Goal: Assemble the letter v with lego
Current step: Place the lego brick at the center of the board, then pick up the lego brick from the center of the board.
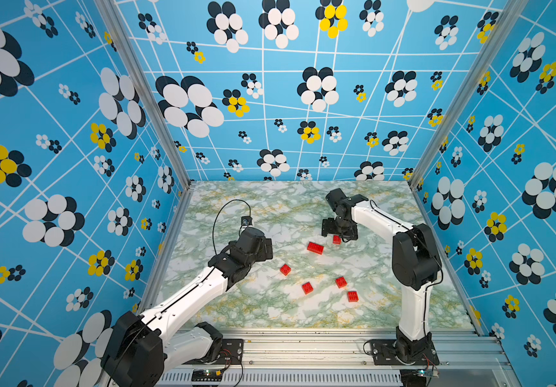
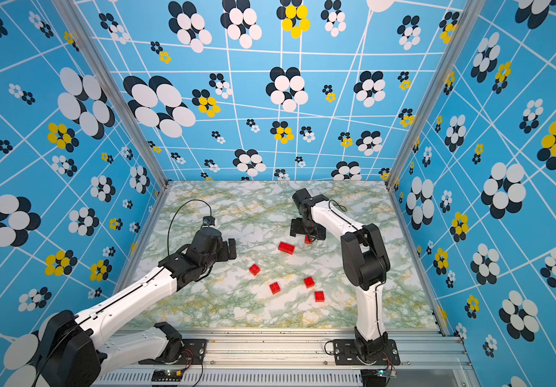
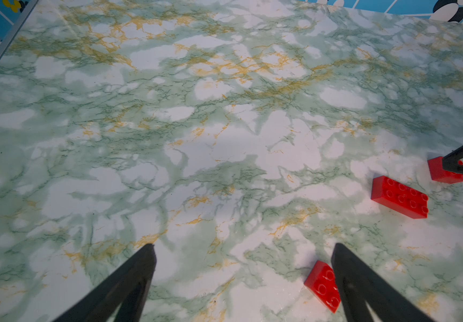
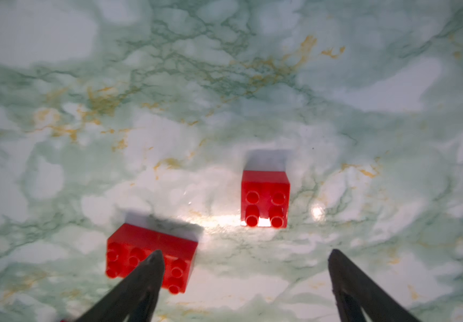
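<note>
Near the middle of the marbled table (image 1: pixel 236 311): the lego, six loose red pieces, none joined, so no letter v yet. Long brick (image 1: pixel 315 248) roughly central, likely meant as the base. One small brick (image 1: pixel 336 239) just beside it at 1 o'clock, seemingly set close for joining. Four other bricks (image 1: pixel 307 287) scattered from 8 round to 5 o'clock. Over that small brick, right gripper (image 4: pixel 242 256), jaws spread wide, gripping nothing; possibly grazing it, hard to tell. Out at 9 o'clock, left gripper (image 3: pixel 242 245), jaws wide too, empty. No container anywhere.
</note>
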Robot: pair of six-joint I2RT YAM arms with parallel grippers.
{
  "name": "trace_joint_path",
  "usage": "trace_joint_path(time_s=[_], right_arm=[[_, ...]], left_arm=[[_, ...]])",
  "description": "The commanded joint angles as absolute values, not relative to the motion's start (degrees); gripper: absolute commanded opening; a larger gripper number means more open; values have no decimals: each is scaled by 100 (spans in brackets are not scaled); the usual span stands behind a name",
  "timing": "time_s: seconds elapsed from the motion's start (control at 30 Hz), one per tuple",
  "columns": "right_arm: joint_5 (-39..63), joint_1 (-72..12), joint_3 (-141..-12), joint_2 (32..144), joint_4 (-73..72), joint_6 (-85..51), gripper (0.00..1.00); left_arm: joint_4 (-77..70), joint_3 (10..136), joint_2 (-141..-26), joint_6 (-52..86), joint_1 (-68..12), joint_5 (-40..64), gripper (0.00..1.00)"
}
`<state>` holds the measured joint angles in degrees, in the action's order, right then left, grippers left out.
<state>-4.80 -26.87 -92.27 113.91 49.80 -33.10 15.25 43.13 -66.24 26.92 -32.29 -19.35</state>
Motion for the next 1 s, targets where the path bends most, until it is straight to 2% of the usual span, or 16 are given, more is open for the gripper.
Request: trace_joint_path(time_s=[0.0, 0.2, 0.53, 0.77, 0.97], right_arm=[[-705, -3147, -8911, 11064, 4749, -4539, 99], [-614, -3498, -8826, 11417, 4272, -5536, 98], [-536, -3553, -9123, 11992, 4418, -5522, 98], [-428, -3566, -9541, 12268, 4585, -5327, 93], [-492, -3568, -9611, 12339, 4719, -5238, 85]], left_arm=[[1512, 4238, -6582, 2520, -3208, -2005, 100], [1503, 4222, -6595, 2411, -3203, -1968, 100], [1468, 4232, -6602, 2289, -3182, -1907, 100], [1375, 4156, -6619, 2387, -3182, -1850, 100], [1397, 4155, -6590, 2383, -3177, -1872, 100]])
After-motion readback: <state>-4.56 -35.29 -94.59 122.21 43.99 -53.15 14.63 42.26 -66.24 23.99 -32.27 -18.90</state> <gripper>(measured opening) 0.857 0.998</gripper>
